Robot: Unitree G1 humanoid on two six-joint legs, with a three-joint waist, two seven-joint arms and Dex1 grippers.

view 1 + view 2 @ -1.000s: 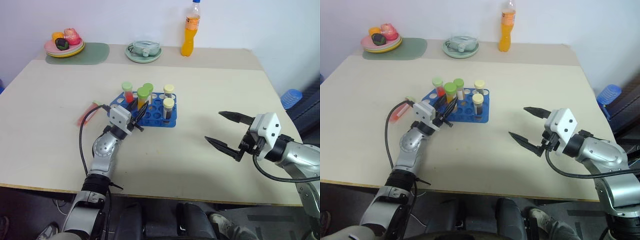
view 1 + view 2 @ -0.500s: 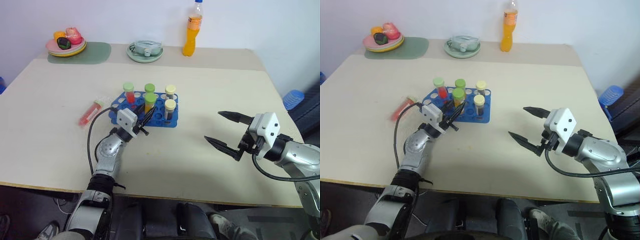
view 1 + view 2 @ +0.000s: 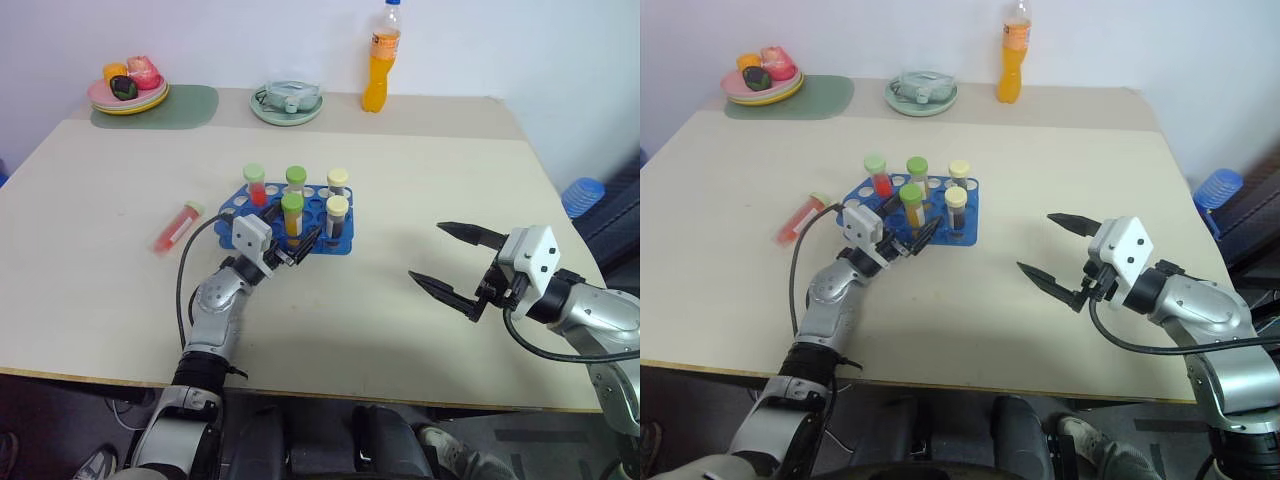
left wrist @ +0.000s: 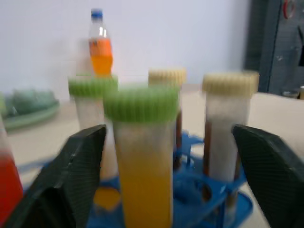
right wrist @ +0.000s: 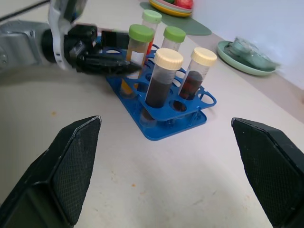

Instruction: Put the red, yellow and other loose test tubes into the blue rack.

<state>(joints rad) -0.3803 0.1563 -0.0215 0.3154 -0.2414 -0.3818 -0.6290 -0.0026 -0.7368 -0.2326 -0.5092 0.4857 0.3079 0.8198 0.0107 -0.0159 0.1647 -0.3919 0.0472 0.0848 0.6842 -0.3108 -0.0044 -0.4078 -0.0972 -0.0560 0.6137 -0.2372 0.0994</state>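
Observation:
The blue rack [image 3: 262, 205] stands mid-table with several capped tubes upright in it. One is a green-capped tube of yellow liquid [image 3: 292, 214] in the near row. My left gripper [image 3: 297, 243] is open at the rack's near edge, its fingers [image 4: 83, 166] standing on either side of that yellow tube [image 4: 142, 161] without touching it. A red test tube [image 3: 175, 227] lies loose on the table to the left of the rack. My right gripper [image 3: 427, 252] hovers open and holds nothing, well to the right of the rack [image 5: 190, 121].
An orange drink bottle [image 3: 380, 60], a green dish [image 3: 287, 102] and a plate of fruit [image 3: 128, 90] on a green mat line the table's far edge. A blue stack [image 3: 582, 195] sits on the floor off the right side.
The left gripper lowered the green-capped yellow tube into the rack and opened, letting go of it. The right arm has not moved.

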